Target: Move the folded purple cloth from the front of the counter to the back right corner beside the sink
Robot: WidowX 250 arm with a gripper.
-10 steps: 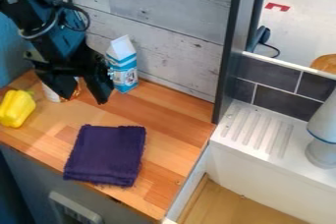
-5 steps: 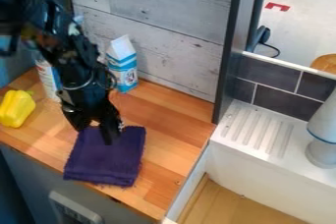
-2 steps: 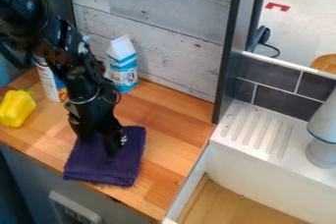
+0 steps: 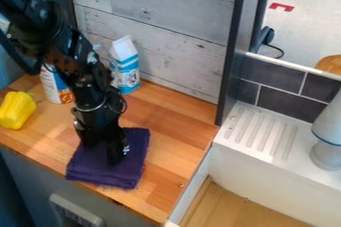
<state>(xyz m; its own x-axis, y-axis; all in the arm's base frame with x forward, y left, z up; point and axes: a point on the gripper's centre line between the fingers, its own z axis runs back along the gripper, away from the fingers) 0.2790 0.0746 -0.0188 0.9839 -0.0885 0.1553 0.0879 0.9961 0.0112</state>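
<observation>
The black gripper (image 4: pixel 101 153) points down onto the folded dark purple cloth (image 4: pixel 133 166), over its upper middle part. Its two fingers stand apart, with purple fabric between them, and their tips are at the cloth's surface. The arm and gripper hide part of the cloth's upper left area. The cloth lies on the wooden counter (image 4: pixel 176 121), left of the white sink unit.
A yellow pepper (image 4: pixel 17 110) lies at the counter's left. Behind the arm stand a white and orange can (image 4: pixel 56 86) and a blue and white carton (image 4: pixel 125 66). A dark post (image 4: pixel 232 56) rises near the sink unit (image 4: pixel 256 136), which bears a grey-white object (image 4: pixel 327 136).
From above the counter's back left, the gripper has come forward and down onto the cloth. Since the last earlier frame it has lowered slightly, and the cloth's upper right edge has shifted a little rightward.
</observation>
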